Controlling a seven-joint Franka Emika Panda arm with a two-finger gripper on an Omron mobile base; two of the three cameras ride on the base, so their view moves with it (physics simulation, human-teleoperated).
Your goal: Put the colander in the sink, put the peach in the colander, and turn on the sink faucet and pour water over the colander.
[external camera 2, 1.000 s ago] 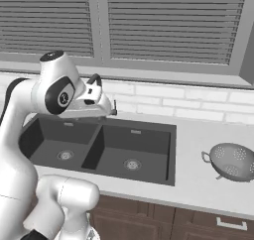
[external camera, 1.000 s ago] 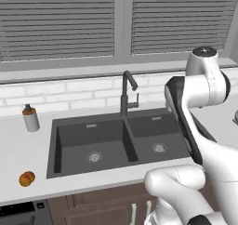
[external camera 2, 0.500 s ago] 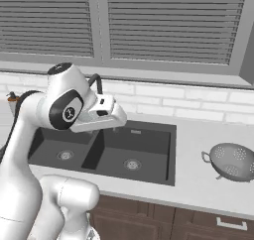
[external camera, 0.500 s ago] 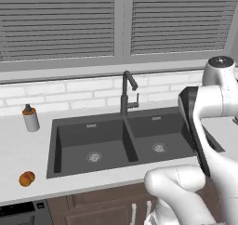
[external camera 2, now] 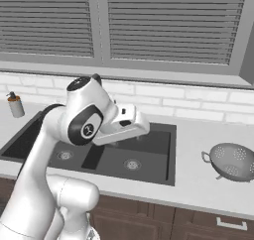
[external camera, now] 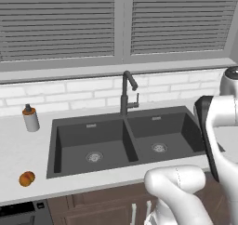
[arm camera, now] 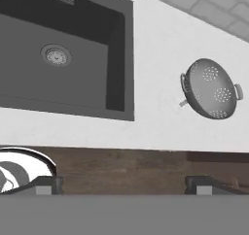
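Resting on the white counter (external camera 2: 193, 179), the colander (external camera 2: 231, 160) is seen well to the right of the sink (external camera 2: 149, 157), while the peach (external camera: 27, 178) is found left of it. The gripper (arm camera: 124, 183) is spread wide, grasping nothing.

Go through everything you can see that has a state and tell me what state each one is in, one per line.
colander: upright on the counter right of the sink, empty, not held.
peach: on the counter left of the sink, untouched.
sink: both basins empty and dry.
sink faucet: no water running.
bottle: upright, capped, by the wall.
window blinds: slats closed.
gripper: open, holding nothing.
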